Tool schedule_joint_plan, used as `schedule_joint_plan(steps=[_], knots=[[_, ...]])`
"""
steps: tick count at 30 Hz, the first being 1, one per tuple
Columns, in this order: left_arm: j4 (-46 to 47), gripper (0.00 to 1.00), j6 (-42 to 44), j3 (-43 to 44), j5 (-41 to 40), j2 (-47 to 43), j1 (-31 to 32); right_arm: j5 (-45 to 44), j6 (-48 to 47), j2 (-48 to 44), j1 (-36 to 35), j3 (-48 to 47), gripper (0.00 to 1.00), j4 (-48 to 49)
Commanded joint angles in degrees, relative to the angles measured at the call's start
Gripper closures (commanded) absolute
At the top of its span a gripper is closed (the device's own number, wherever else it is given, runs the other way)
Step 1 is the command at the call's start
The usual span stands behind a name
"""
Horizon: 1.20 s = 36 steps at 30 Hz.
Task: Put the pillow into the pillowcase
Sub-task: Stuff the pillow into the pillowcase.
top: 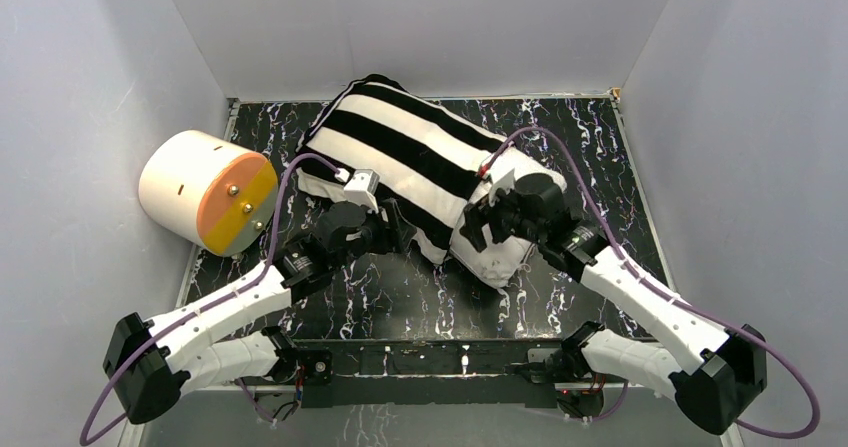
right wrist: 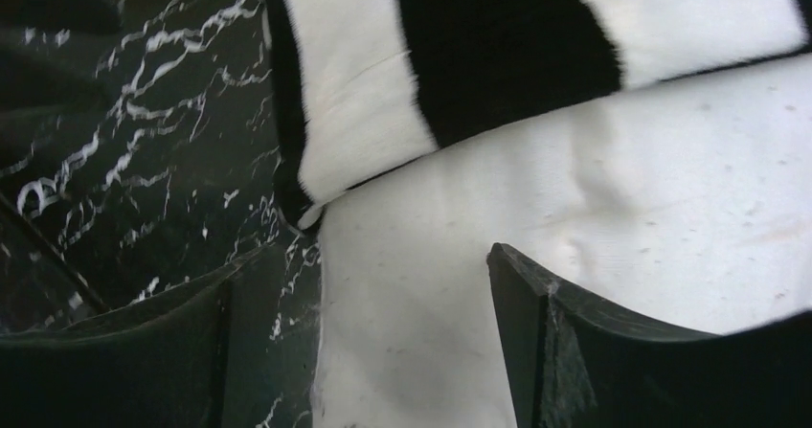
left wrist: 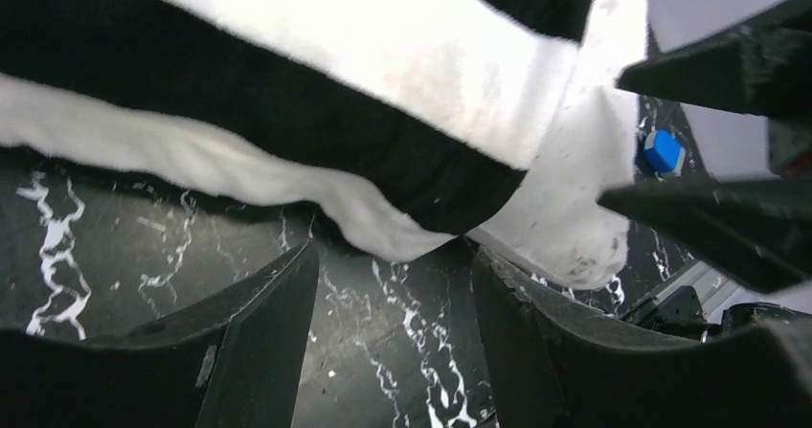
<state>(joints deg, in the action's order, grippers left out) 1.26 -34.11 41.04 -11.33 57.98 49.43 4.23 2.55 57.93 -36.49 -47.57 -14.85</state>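
A robotics lab booth: bare grey panels [top: 90, 87] box in a marbled desk [top: 400, 297], with left arm [top: 215, 312] and right arm [top: 650, 292], trailing purple cables [top: 535, 128], bolted to a rail [top: 430, 357] at its near edge.

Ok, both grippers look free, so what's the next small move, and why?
Probably close the left gripper on the pillowcase hem and draw it over the exposed end. The pillow pokes its white end out of the case, the left and right gripper stand open holding nothing, and the hem lies just ahead of the left fingers.

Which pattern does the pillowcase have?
The pillowcase has broad black and white stripes; the top external view shows it best.
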Motion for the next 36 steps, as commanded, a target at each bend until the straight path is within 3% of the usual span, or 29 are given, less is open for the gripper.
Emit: schedule_joint_plan(steps=[1,6,9,15,21,29,31,32,33,36], knots=[[-7.07,0.41,-2.28,2.09,1.55,-2.01,-2.47,-3.65,-9.66,-2.9,-7.8,-0.14,0.12,-1.53],[-11.41,0.4,-2.79,3.28,2.63,-4.43,-5.21,-9.1,-19.52,-2.43,-15.15,-0.4,0.1,0.18],[-13.13,0.4,-2.42,3.95,2.77,-5.36,-6.65,-9.22,-25.28,-0.92,-17.28,-1.2,0.02,0.56],[-14.23,0.39,-1.96,4.85,4.5,-4.46,-9.21,-11.0,-44.82,1.1,-21.41,2.72,0.02,9.28],[-15.14,0.39,-1.57,5.85,7.01,-2.88,-12.16,-11.68,-60.88,6.95,-24.85,4.92,0.02,8.26],[-11.7,0.39,-2.75,3.35,11.32,-1.49,-16.73,-31.89,-67.34,21.0,-26.97,9.22,0.02,13.91],[-11.17,0.39,-3.12,2.82,13.58,-1.31,-17.43,-38.35,-69.85,24.21,-26.88,10.53,0.04,21.27],[-11.02,0.39,-3.11,2.68,13.83,-1.22,-17.66,-41.95,-71.11,26.09,-26.71,10.77,0.09,24.48],[-11.16,0.4,-3.03,2.72,13.64,-1.16,-17.77,-44.51,-71.82,28.01,-26.32,10.55,0.27,27.72],[-12.64,0.4,-1.6,4.96,12.44,-1.26,-17.96,-46.27,-75.64,28.49,-26.15,11.46,0.95,38.91]])
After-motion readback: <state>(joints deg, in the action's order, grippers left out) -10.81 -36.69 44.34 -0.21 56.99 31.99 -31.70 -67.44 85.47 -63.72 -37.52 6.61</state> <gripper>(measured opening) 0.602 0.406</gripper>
